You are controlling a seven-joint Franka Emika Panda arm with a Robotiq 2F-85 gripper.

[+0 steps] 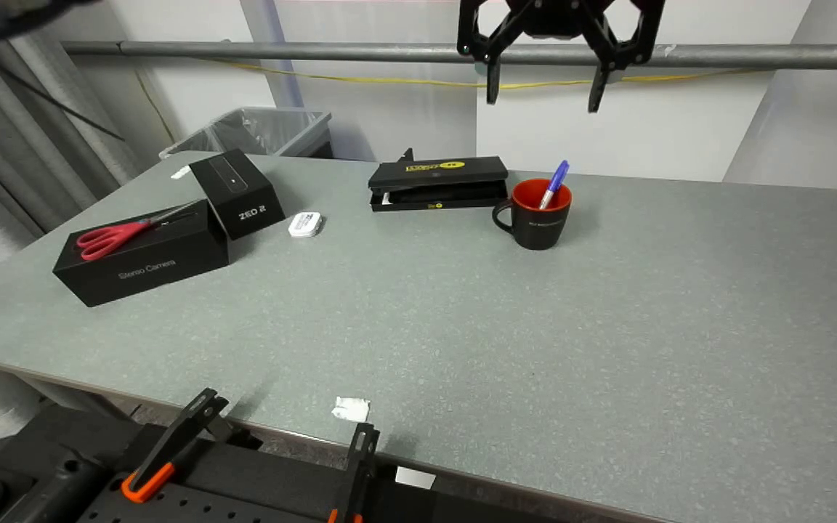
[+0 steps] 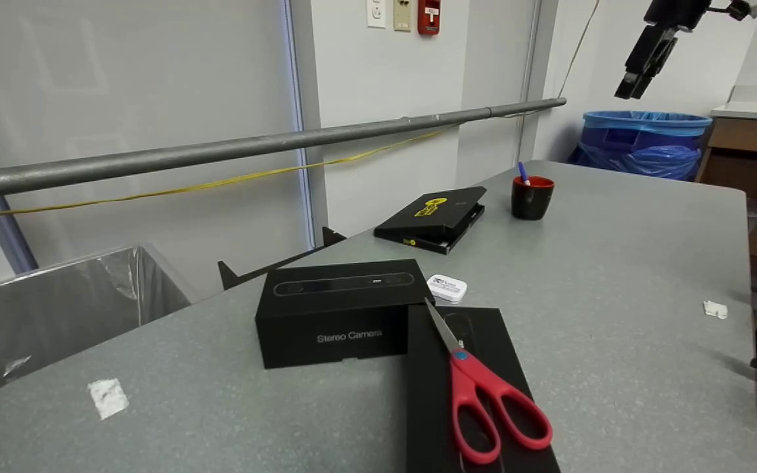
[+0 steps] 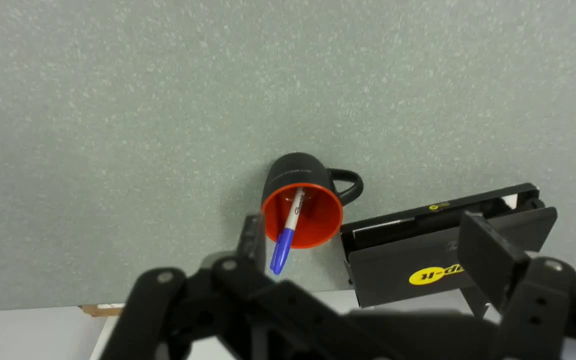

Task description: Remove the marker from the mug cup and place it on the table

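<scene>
Marker point(image 1: 555, 183) in mug point(image 1: 539, 231), not yet taken out
Noted from left to right in an exterior view: scissors point(image 1: 128, 231), laid on a long box point(image 1: 150, 269), perhaps out of the way; ZED 2 box point(image 1: 237, 192), stood just beside; white case point(image 1: 305, 224); flat box point(image 1: 439, 174), lid ajar; then the mug, upright on the table point(image 1: 593, 349), its handle turned toward the flat box. The marker is slanted, cap raised past the rim, where a grasp should be easiest. Above, the gripper point(image 1: 543, 107) is held well clear, fingers spread wide with nothing gripped, presumably so the cap can be straddled
</scene>
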